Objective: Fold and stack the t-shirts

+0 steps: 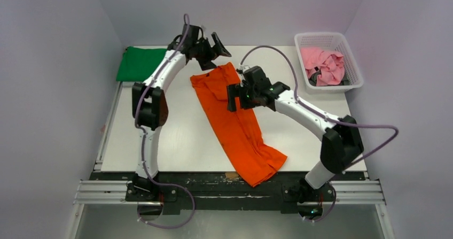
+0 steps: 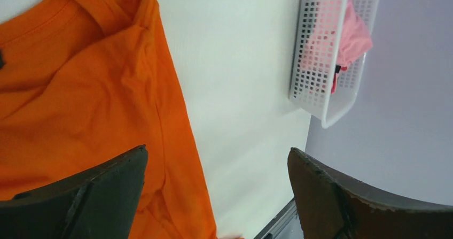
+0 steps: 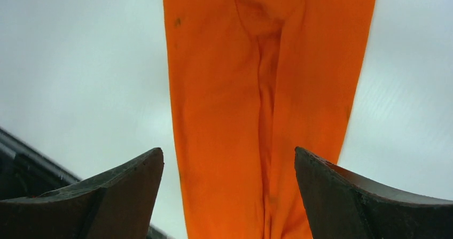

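Note:
The orange t-shirt (image 1: 235, 124) lies as a long narrow strip running diagonally from the table's middle back to its front edge. My left gripper (image 1: 215, 53) hovers open above the strip's far end; in the left wrist view the left gripper (image 2: 218, 151) holds nothing, and the orange t-shirt (image 2: 80, 89) lies under its left finger. My right gripper (image 1: 240, 99) stands open over the strip's upper half; between the fingers of the right gripper (image 3: 228, 150) the orange t-shirt (image 3: 256, 89) shows below, untouched. A green t-shirt (image 1: 140, 62) lies folded at the back left. A pink t-shirt (image 1: 323, 65) sits crumpled in the basket.
A white lattice basket (image 1: 350, 54) stands at the back right, with a dark piece of cloth (image 1: 315, 79) beside the pink t-shirt; the left wrist view also shows the basket (image 2: 315, 46). A black rail (image 1: 229, 179) runs along the front edge. Grey walls enclose three sides.

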Robot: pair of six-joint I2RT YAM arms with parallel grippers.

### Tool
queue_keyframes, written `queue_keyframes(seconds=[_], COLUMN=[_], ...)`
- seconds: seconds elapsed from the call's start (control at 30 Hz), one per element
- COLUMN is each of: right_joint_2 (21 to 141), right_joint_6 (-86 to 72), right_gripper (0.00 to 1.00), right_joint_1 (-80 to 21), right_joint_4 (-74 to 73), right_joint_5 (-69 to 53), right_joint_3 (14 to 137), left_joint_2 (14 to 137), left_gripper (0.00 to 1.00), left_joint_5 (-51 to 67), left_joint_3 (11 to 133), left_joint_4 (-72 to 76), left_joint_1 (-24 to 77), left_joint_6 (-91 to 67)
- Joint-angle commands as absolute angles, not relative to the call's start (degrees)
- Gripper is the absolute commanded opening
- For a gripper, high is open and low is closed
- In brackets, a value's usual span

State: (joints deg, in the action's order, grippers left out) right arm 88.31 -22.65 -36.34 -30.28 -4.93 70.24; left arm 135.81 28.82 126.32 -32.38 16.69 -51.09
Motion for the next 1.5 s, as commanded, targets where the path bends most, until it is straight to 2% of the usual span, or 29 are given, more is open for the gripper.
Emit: queue_keyframes(seconds=[0.0, 0.2, 0.3, 0.47, 0.63, 0.87, 1.1, 1.27, 1.47], right_joint_2=[99.1, 118.8, 127.4, 140.3, 145.0, 150.1, 154.3, 155.2, 145.1], right_joint_6=[-15.7, -8.4, -6.1, -4.1, -2.8, -14.9, -25.6, -26.5, -21.9], right_gripper=[0.91, 0.91, 0.91, 0.91, 0.91, 0.89, 0.89, 0.89, 0.89], right_joint_1=[-36.3, -36.4, -36.4, -36.4, -34.8, -26.3, -20.2, -17.9, -18.6], right_joint_4=[-23.7, -24.6, -25.6, -30.2, -29.9, -35.0, -37.2, -32.3, -30.5], right_joint_5=[-1.1, 2.2, 1.2, 3.6, 12.9, 12.5, 13.7, 6.5, -4.3], right_joint_3=[81.5, 100.1, 110.1, 123.5, 126.1, 131.3, 138.0, 140.7, 138.2], left_joint_2=[113.8, 93.0, 85.7, 80.4, 80.4, 83.5, 90.8, 94.1, 93.8], left_gripper=[1.00, 1.00, 1.00, 1.00, 1.00, 1.00, 1.00, 1.00, 1.00], left_joint_5=[21.0, 15.8, 10.8, 12.2, 13.4, 16.2, 20.5, 23.7, 25.8], left_joint_3=[114.1, 81.9, 73.1, 63.4, 62.4, 63.9, 71.2, 73.7, 72.5], left_joint_4=[-35.6, -30.4, -32.3, -32.2, -33.9, -30.2, -31.2, -32.0, -35.2], left_joint_1=[15.5, 8.1, 7.7, 7.7, 7.7, 7.8, 9.1, 10.0, 15.8], left_joint_6=[-41.0, -41.2, -39.0, -38.9, -37.7, -39.5, -38.4, -38.4, -35.6])
